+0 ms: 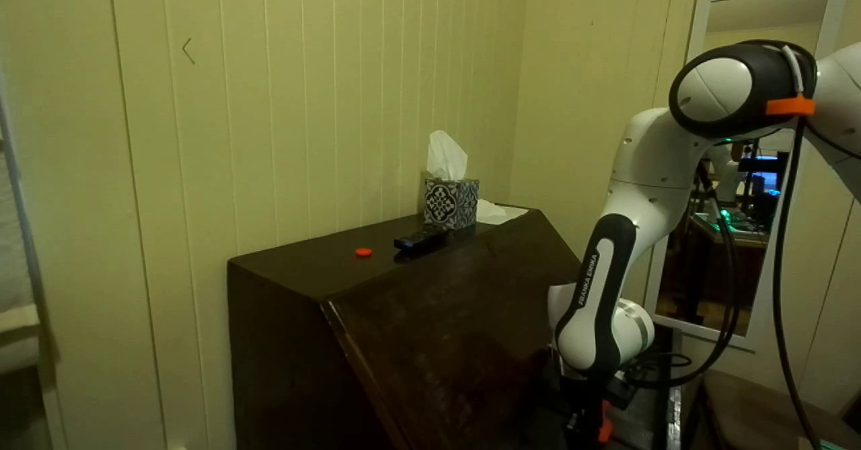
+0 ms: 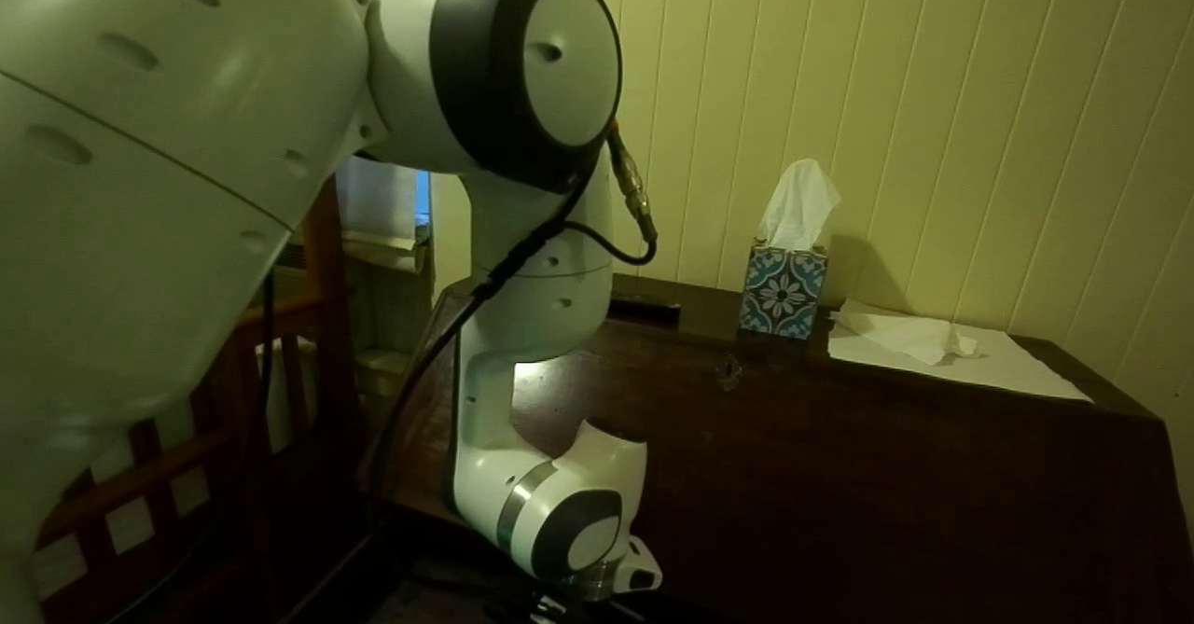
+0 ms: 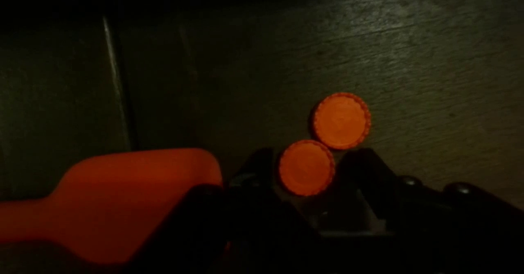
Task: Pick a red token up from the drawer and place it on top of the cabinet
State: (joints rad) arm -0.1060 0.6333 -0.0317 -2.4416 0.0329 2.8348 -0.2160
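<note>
Two ridge-rimmed red tokens [image 3: 342, 121] touch in the grained wooden drawer [image 3: 430, 85]; the claw [image 3: 312, 156] stands parted around one [image 3: 307, 167].

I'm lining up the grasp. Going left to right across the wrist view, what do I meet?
Orange-red paddle-shaped thing, gripper fingertip, lower red token, upper red token, opposite fingertip.

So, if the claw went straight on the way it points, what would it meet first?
Probably the lower red token in the wrist view, lined up within the open claw, with the drawer floor beneath. Depth is unclear, so the claw's tips could touch that floor first.
</note>
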